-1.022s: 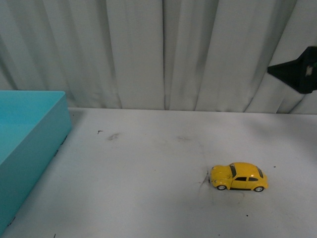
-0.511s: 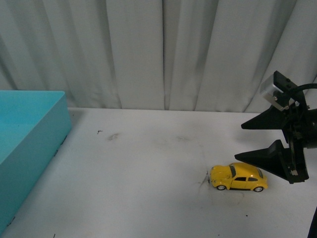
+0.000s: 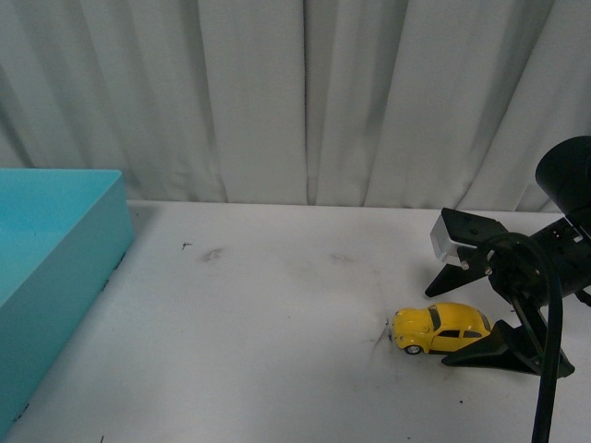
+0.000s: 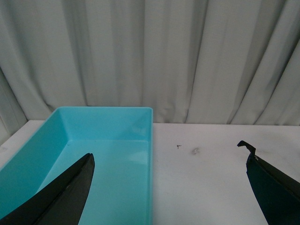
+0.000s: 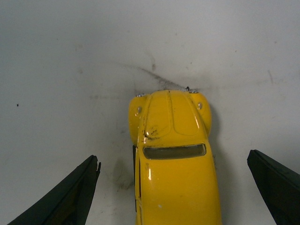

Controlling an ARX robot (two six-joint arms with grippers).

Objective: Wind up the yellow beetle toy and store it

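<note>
Front view: the right gripper (image 3: 435, 328) has dropped, its jaws spread wide either side of the yellow beetle toy (image 3: 452, 322).

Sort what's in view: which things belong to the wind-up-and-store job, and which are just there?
Job:
yellow toy car
right gripper, open, one finger on each side of the car
blue bin, likely the storage spot

Just there:
white table
grey curtain
scuff marks
left gripper, open, holding nothing
</note>
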